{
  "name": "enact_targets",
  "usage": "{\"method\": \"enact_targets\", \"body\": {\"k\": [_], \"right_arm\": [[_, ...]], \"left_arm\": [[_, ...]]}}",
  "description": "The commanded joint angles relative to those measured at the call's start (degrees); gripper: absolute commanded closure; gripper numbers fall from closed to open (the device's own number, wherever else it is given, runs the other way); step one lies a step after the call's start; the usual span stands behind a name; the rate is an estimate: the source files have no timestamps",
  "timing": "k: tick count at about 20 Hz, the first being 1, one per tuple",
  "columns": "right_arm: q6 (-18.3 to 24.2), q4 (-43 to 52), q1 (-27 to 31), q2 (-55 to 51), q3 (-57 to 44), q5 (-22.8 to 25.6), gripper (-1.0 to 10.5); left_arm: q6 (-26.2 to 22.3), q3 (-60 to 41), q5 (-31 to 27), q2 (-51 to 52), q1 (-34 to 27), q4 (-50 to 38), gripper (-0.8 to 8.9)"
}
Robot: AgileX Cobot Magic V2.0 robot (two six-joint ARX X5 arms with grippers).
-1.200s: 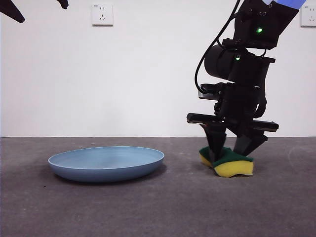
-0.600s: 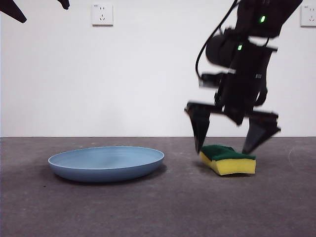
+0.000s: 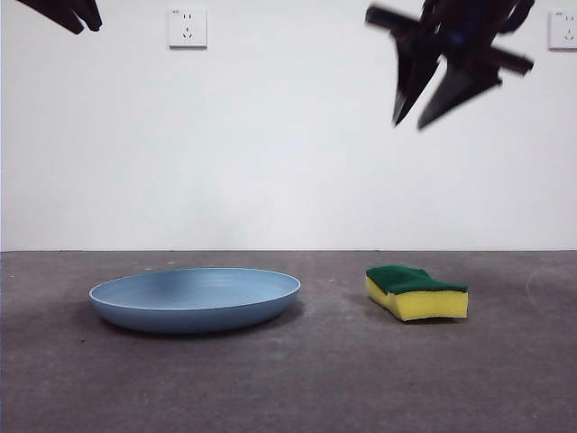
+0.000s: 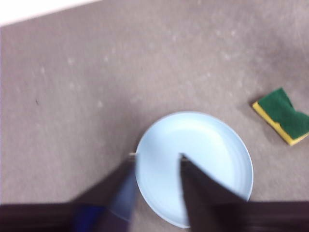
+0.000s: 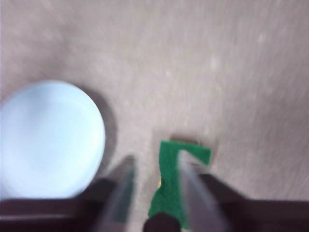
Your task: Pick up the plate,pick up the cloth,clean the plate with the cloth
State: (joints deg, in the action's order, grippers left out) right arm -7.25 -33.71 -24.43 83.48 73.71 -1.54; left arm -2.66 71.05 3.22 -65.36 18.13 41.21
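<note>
Now the sponge (image 3: 416,292) lies flat on the tabletop (image 3: 297,379), green side up, near the plate (image 3: 195,299) but apart from it. High above the sponge hangs the right gripper (image 3: 407,122), jaws open and empty. Above the plate is the left gripper (image 4: 158,157), jaws also open.

Round light-blue plastic plate (image 3: 195,299): uniform pale blue, unpatterned. Wavy-edged block sponge (image 3: 416,292): yellow foam, dark green scouring layer. Tabletop (image 3: 288,379): dark grey, faintly speckled. Wall (image 3: 270,144): white.
</note>
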Motion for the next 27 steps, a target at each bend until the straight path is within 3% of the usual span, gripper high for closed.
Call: {"method": "enact_targets", "body": {"k": [1,7,11,14,19,27], "right_arm": [[0.68,1.14,-0.42,-3.43,-0.57,0.11,9.6],[0.68,6.19,-3.08,-13.35,-6.21,1.97,9.6],[-1.57,14.51,-6.32,-21.92,-20.24,3.67,9.6],[-2.36,21.22,-9.92,-29.55,-32.41,8.85,9.6],[-3.96,18.73,-12.00,-32.09,-35.89,9.38,9.5],[-3.85,18.03,-11.91,-32.30,-35.89,9.38,9.5]], "left_arm": [[-1.03,-0.46,0.31,0.50,0.20,-1.64,8.21],[-0.55,-11.93,0.13,9.38,1.36,-14.88,8.21],[1.90,-27.78,-0.20,19.85,1.33,-25.77,8.21],[7.04,-38.84,-2.05,27.41,1.40,-31.47,8.21],[12.66,-42.84,-3.89,30.10,1.40,-31.61,8.18],[13.00,-42.84,-3.96,28.41,1.38,-31.23,8.17]]}}
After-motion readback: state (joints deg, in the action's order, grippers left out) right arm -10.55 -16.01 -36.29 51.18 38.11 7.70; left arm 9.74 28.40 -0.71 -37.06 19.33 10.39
